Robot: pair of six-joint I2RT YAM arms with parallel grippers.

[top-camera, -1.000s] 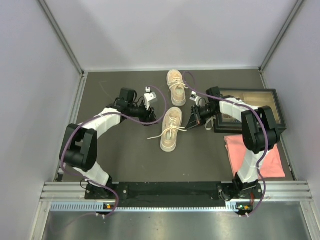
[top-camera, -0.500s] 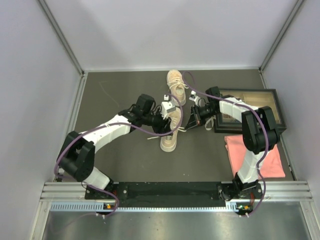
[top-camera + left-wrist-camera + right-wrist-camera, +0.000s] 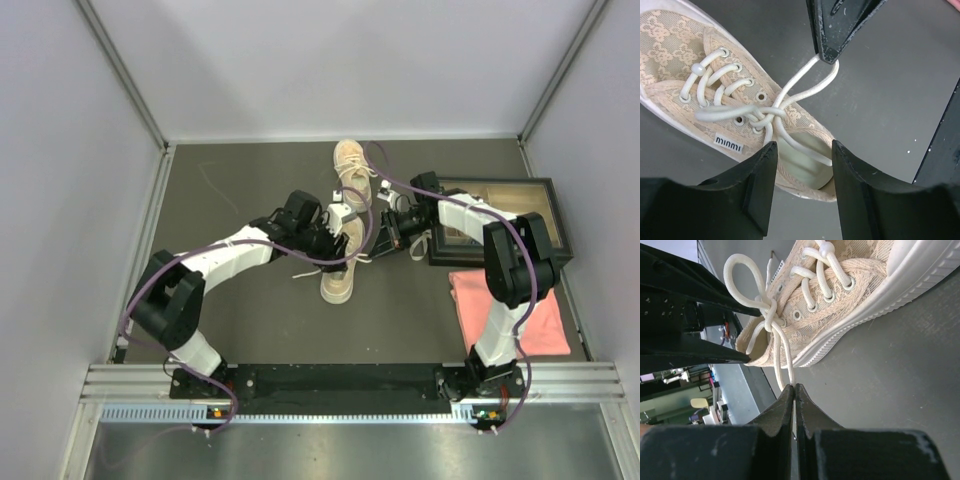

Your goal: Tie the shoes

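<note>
Two beige lace-pattern shoes lie mid-table. The near shoe (image 3: 338, 272) has its white laces crossed in a half-made bow (image 3: 767, 117). The far shoe (image 3: 352, 172) lies behind it. My left gripper (image 3: 345, 222) is open and empty, hovering over the near shoe's heel opening (image 3: 805, 160), one finger on each side in the left wrist view (image 3: 802, 150). My right gripper (image 3: 384, 238) is shut on a white lace loop (image 3: 782, 355) pulled out to the right of the shoe (image 3: 840, 300). Its tips also show in the left wrist view (image 3: 827, 52). One free loop (image 3: 742, 270) stands up.
A dark picture frame (image 3: 505, 215) lies at the right, under my right arm. A pink cloth (image 3: 510, 310) lies in front of it. Grey walls enclose the dark mat (image 3: 250, 320). A metal rail (image 3: 330, 385) runs along the near edge.
My left arm has swung right from beside the shoes to over the near shoe's heel. My right gripper has stayed in place, holding the lace loop.
</note>
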